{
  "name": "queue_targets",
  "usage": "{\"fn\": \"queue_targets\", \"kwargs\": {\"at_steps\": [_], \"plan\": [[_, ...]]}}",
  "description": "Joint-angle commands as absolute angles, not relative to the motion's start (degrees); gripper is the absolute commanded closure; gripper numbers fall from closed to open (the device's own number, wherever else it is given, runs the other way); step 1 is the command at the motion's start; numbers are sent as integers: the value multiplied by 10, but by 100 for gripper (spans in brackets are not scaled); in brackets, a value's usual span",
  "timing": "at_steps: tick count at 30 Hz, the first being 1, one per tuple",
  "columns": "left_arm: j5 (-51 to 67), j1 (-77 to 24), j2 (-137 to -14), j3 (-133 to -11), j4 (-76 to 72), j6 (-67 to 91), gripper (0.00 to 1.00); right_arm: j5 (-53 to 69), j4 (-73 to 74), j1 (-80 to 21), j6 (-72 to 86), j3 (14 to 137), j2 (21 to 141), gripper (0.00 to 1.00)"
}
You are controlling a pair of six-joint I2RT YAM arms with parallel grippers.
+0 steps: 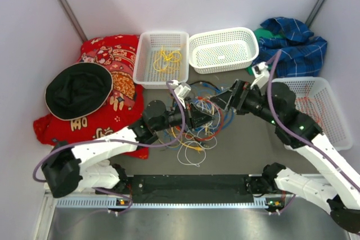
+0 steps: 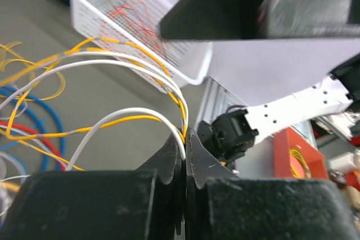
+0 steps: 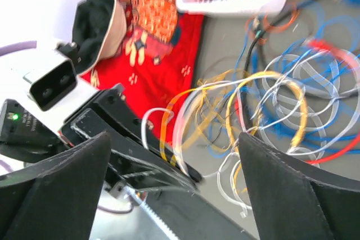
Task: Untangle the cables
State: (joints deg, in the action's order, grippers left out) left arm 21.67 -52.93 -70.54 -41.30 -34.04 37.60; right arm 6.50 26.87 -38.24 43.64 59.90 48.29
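Observation:
The cables [image 1: 199,125] lie in a tangled pile of yellow, white, blue, red, orange and black loops at the table's middle. My left gripper [image 1: 198,114] is over the pile. In the left wrist view it [image 2: 184,137] is shut on a few white and yellow cables [image 2: 135,63], which arch loosely from the pile. My right gripper [image 1: 224,102] hovers just right of the left one, jaws wide open and empty. The right wrist view [image 3: 174,136] shows the lifted yellow and white loops [image 3: 185,116] and the pile [image 3: 292,99] between its fingers [image 3: 292,189].
A white basket [image 1: 147,60] with yellow cables and another white basket [image 1: 247,46] stand at the back. A third basket [image 1: 332,111] with red cables [image 2: 138,23] is at the right. A red cloth [image 1: 115,54] with a black hat [image 1: 79,89] lies at the left, a blue plaid cloth [image 1: 295,43] at the back right.

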Motion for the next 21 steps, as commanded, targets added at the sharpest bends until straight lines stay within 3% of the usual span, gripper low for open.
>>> {"fn": "queue_targets", "kwargs": {"at_steps": [1, 8, 15, 21], "plan": [[137, -528, -623, -470, -157, 289, 100, -12, 324, -388, 373, 671, 447, 4], [76, -528, -601, -582, 33, 197, 100, -24, 317, -388, 366, 666, 455, 6], [99, -528, -592, -578, 31, 198, 100, 48, 215, -388, 439, 642, 499, 28], [105, -528, -578, -560, 14, 205, 100, 105, 140, -385, 507, 643, 547, 30]]}}
